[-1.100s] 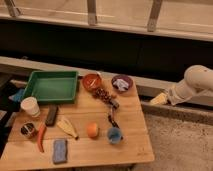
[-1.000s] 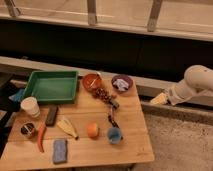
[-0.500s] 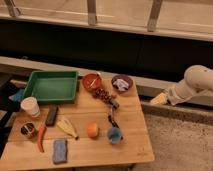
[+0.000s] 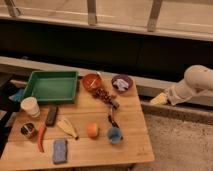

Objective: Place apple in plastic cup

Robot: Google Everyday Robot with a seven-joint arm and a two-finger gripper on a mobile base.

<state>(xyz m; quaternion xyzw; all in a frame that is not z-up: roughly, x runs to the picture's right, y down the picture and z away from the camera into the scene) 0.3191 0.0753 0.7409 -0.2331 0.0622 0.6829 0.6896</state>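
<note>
The apple (image 4: 92,130), small, round and orange-yellow, lies on the wooden table (image 4: 135,145) near its front middle. The short blue plastic cup (image 4: 114,135) stands upright just to the right of it, a small gap apart. My white arm (image 4: 192,84) is off the table's right side. My gripper (image 4: 159,98) is at the arm's pale lower-left end, beyond the table's right edge and well away from the apple and the cup. It holds nothing that I can see.
A green tray (image 4: 35,92) sits at the back left, with a red-orange bowl (image 4: 92,81) and a purple bowl (image 4: 122,82) to its right. A white cup (image 4: 30,106), a can (image 4: 28,130), a red chilli (image 4: 40,138), a blue sponge (image 4: 60,150) and dark grapes (image 4: 102,94) also lie there.
</note>
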